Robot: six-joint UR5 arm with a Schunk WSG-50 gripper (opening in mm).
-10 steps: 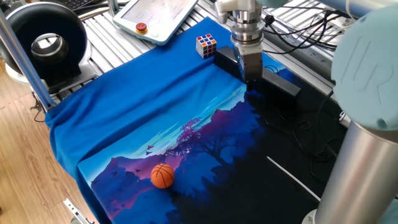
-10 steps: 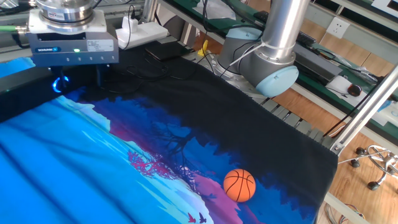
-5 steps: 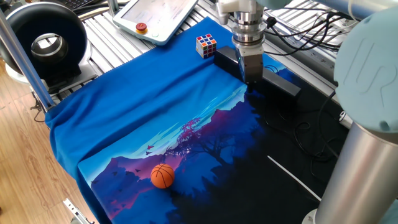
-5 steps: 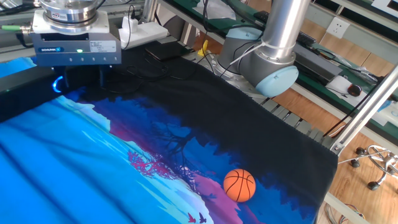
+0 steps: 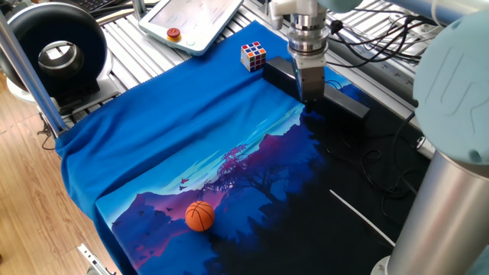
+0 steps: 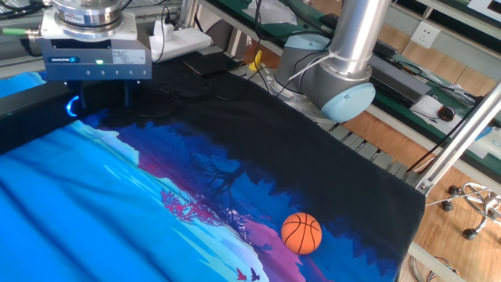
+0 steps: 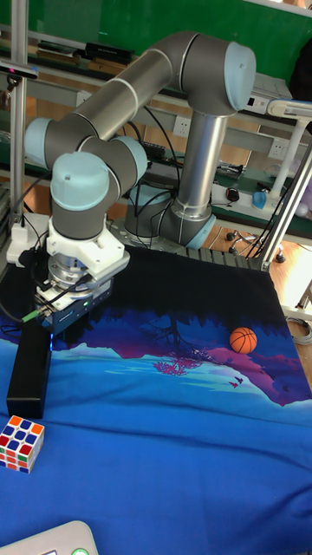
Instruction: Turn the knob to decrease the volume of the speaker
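Tall fixed view first: the grey-and-pale-blue jointed robot arm point(image 7: 130, 104) curls down on the left of the frame, and its silver two-finger gripper point(image 7: 54, 340) sits right on the upper end of the long matte-black speaker bar point(image 7: 29, 373). That bar runs down the left edge of the frame, and below its lower end a colourful puzzle cube point(image 7: 21, 442) lies on the plain blue part of the printed landscape cloth point(image 7: 173, 442) covering the table. A small orange basketball-style ball point(image 7: 243, 340) rests at centre right, well apart from the gripper.

From one fixed view, the gripper point(image 5: 309, 95) comes straight down at upper centre, planted on the speaker point(image 5: 348, 105); the bar stretches from beside the cube point(image 5: 254, 56) down to the right. The ball point(image 5: 200, 215) sits at lower left of centre. In the top left corner there's a big round black ring-shaped device point(image 5: 53, 47), and a white pendant with a small red button point(image 5: 174, 33) lies at top centre.

The other fixed view, upper left: the gripper body with dark fingers point(image 6: 129, 95) hanging beneath, and a glowing blue arc marking the knob point(image 6: 73, 106) just at the left finger. The knob itself is mostly hidden, but the fingers are not pinching it, merely straddling it.
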